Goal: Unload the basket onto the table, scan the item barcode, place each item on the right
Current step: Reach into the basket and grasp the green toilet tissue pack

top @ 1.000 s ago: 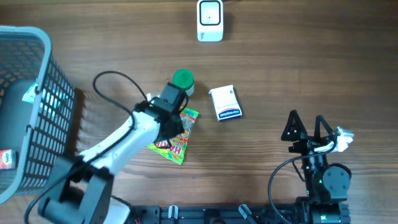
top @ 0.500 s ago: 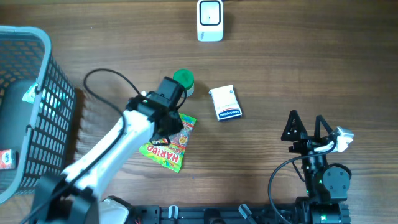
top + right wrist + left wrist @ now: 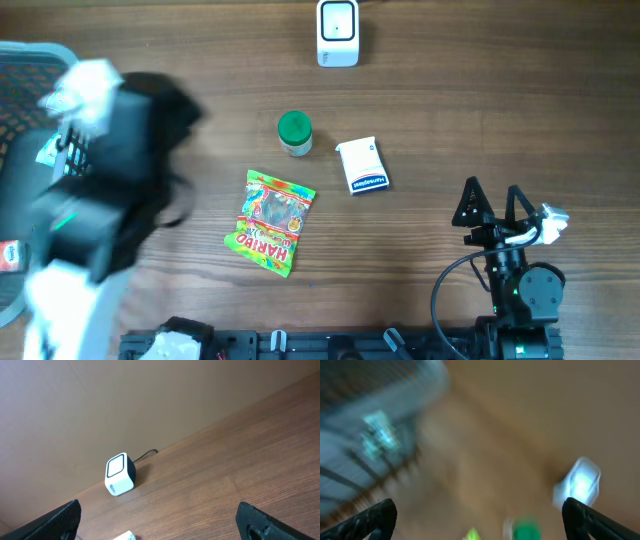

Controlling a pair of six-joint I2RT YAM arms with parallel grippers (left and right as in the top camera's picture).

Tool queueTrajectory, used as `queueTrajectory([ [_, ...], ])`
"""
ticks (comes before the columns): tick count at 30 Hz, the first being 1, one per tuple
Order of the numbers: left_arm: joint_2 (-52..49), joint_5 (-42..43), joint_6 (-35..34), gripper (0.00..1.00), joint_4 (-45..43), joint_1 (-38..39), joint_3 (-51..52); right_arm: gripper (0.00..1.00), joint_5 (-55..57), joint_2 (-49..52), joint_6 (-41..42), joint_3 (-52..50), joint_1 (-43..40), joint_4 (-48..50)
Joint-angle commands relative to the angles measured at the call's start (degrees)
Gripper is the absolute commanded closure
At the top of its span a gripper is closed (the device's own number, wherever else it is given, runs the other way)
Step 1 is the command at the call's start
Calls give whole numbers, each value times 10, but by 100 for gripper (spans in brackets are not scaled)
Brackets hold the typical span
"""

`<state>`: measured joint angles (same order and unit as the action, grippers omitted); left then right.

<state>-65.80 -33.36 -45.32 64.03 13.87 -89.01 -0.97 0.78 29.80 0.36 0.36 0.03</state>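
No item is held up to the scanner [image 3: 338,33], which stands at the far edge of the counter [image 3: 480,90] with its window facing up. The bag of sweets [image 3: 270,222], judged to be the item in hand, lies flat and free near the middle of the counter, well apart from the scanner. No barcode can be made out on its upper face. Whether a scan is already done cannot be told; if not, the bag is yet to be picked up, turned and presented.

The left claw [image 3: 479,510] is seen wide open in its wrist view, with nothing between its fingers. The left arm [image 3: 100,190] is blurred in the overhead view, over the left side near the basket [image 3: 30,50]. The right claw [image 3: 492,200] is also spread wide and empty, parked at the near right of the counter, far from the bag.

Between the bag and the scanner stand a green-capped bottle [image 3: 294,132] and a small white box [image 3: 361,165]. Both are judged to lie close to a straight path to the scanner, so a lifted path is called for. Some items are seen in the basket, too unclear to name.
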Motion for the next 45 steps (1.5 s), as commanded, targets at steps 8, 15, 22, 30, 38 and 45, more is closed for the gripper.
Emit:
queueTrajectory([
  [8,-57,254,-3,0,6,-535,-3,0,11,-3,4,-1,3,3],
  [15,-264,356,135,0,-36,-607,-3,0,11,-3,4,-1,3,3],
  [22,-388,366,299,0,-142,-555,-3,0,11,-3,4,-1,3,3],
  [30,-490,365,301,0,-184,-507,-3,0,11,-3,4,-1,3,3],
  [38,-526,342,301,0,-180,-506,-2,0,11,-3,4,-1,3,3],
  [45,-577,342,302,1,-177,-505,-2,0,11,-3,4,-1,3,3],
])
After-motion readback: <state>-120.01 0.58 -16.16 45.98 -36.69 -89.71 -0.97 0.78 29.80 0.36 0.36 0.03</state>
